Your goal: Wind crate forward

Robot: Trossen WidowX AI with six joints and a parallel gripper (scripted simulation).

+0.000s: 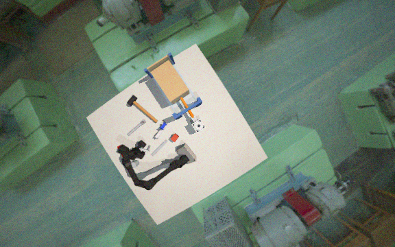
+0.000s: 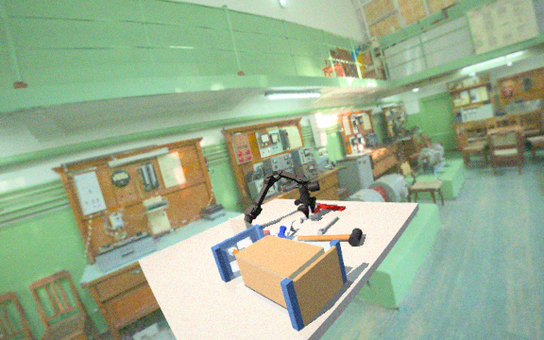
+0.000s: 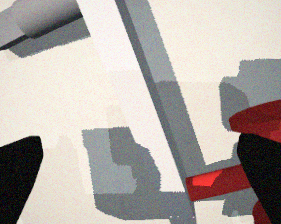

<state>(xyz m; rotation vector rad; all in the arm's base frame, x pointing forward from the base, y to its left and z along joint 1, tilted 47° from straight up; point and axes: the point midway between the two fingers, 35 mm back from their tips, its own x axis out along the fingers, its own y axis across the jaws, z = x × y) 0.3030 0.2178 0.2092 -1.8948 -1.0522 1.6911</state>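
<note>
My gripper is open and empty, low over the bench. In the wrist view a pale bar crosses between its spread fingertips. A red piece is by the bar's lower end and the right finger. A grey cylinder lies upper left. I cannot tell which belongs to the winch handle. The brown crate sits flat in the cubby, its front a gap short of the blue steel frame. An orange strap runs from it under the frame toward the white winch.
A hammer, a wrench, a blue-handled tool, a grey bar and a red block lie between my gripper and the cubby. Red-handled pliers lie beside my gripper.
</note>
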